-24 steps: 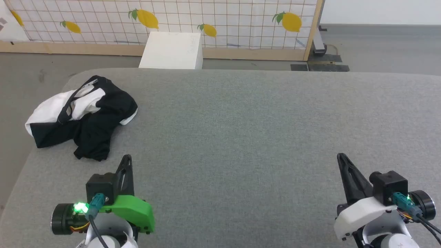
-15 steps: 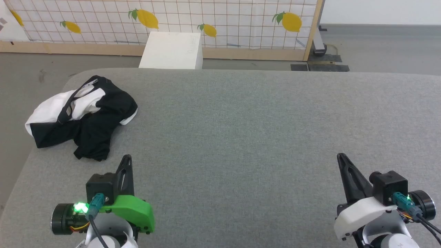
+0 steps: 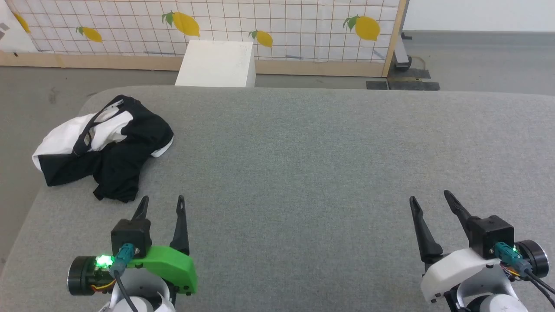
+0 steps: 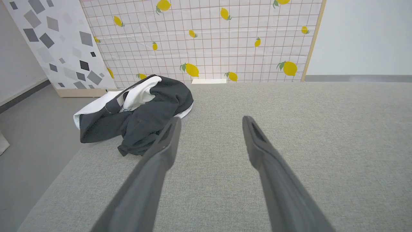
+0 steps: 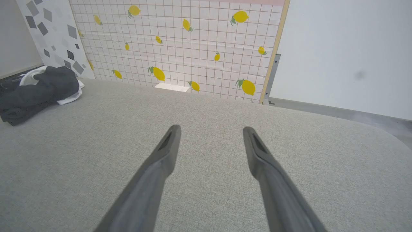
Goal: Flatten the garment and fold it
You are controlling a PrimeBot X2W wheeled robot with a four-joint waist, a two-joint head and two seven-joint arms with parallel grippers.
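Crumpled at ten o'clock on the grey cloth-covered desk [image 3: 303,151], close to its rounded far corner: the T-shirt [image 3: 104,147], bunched in a loose heap. Black sleeves and shoulders spilled toward six o'clock, white body cloth toward nine o'clock and reaching the desk's edge there, a thin white strip along the three o'clock side, black neckline curling across the top. Low at seven o'clock in the head view, the left fingers [image 3: 179,225], spread wide and gripping nothing, tips aimed toward twelve o'clock, near the heap's nearest black fold yet apart from it. Seen from the left wrist, the same wide gap with bare grey cloth between, the heap lying at ten o'clock just past one tip. At five o'clock in the head view, the right fingers [image 3: 424,234], likewise wide and empty, bare desk between them, well apart from the T-shirt; from the right wrist, the heap far off at nine o'clock. Beyond the desk's far edge at eleven o'clock, a white box [image 3: 217,63] on the grey floor [image 3: 26,86], backed by a lemon-printed grid screen [image 3: 282,21] in a wooden frame.
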